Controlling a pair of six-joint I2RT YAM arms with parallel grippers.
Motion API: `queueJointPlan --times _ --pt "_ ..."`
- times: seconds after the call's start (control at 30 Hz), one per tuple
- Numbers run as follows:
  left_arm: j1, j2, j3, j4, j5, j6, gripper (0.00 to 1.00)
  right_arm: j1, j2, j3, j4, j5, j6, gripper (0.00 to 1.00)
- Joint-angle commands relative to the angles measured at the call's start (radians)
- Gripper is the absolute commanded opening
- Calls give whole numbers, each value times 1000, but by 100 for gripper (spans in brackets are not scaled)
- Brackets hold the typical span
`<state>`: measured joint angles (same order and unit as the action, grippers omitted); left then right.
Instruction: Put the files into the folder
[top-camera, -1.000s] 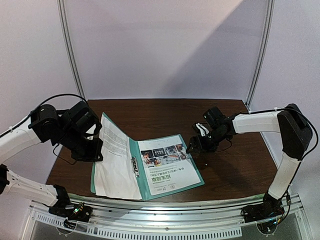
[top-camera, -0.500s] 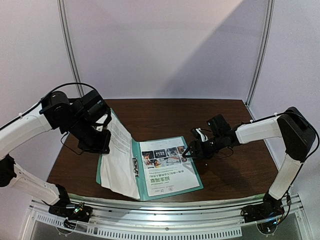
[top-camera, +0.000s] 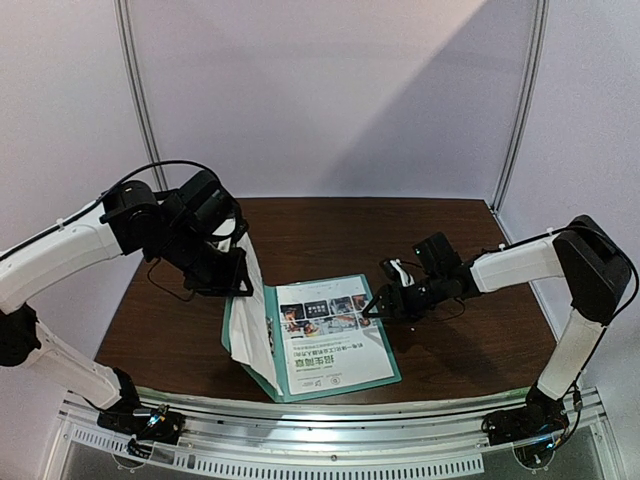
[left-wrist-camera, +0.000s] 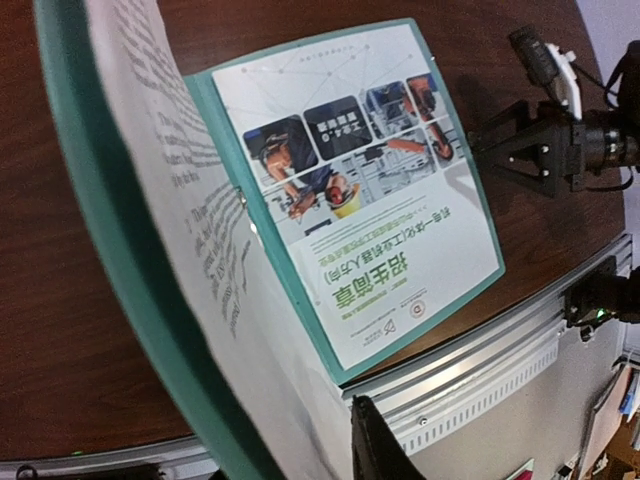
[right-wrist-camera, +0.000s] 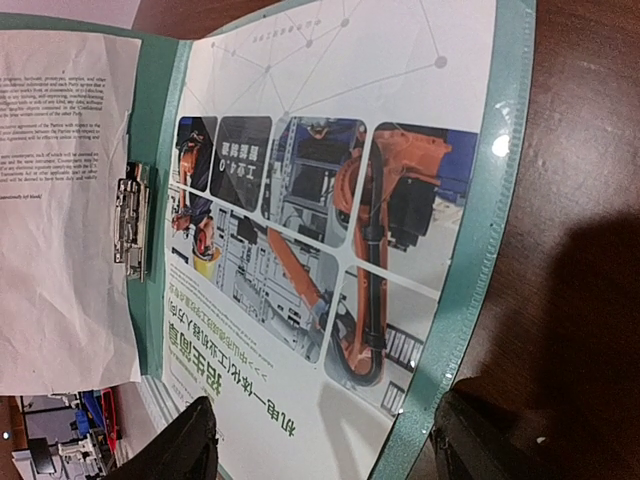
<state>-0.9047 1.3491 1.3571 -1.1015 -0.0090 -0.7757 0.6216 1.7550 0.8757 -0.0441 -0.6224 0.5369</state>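
Folder (right-wrist-camera: 465, 250): laid open on the dark wooden table (top-camera: 470, 350), toward 6 o'clock from the table's middle. The right half is lying flat. The left cover is lifted steeply off the table at the 9 o'clock side.
Photo sheet (top-camera: 330, 335): seen flat on the folder's right half, inside its teal border, with the pictures toward 12 o'clock and the large green heading toward 6 o'clock.
Text sheet (top-camera: 250, 330): carried on the inside of the raised cover, creased, with its lower edge hanging toward 6 o'clock.
Metal clip (right-wrist-camera: 130, 225): fixed along the spine, between the two sheets.
Left gripper (top-camera: 238, 280): placed at the raised cover's top edge, at 10 o'clock from the folder. Only one finger is shown in the wrist view, beside the text sheet. Whether the cover is pinched cannot be told.
Right gripper (top-camera: 378, 303): held low at the flat half's 2 o'clock corner. The fingers are spread wide on either side of the teal right edge, and nothing is pinched.
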Motion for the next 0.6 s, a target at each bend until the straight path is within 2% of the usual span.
queueJointPlan --times 0.0,0.57 --pt "4 27 1 139 66 0 26 21 24 -48 -86 9 17 74" --pt "-5 127 -37 385 174 16 36 20 2 -47 -112 28 8 73"
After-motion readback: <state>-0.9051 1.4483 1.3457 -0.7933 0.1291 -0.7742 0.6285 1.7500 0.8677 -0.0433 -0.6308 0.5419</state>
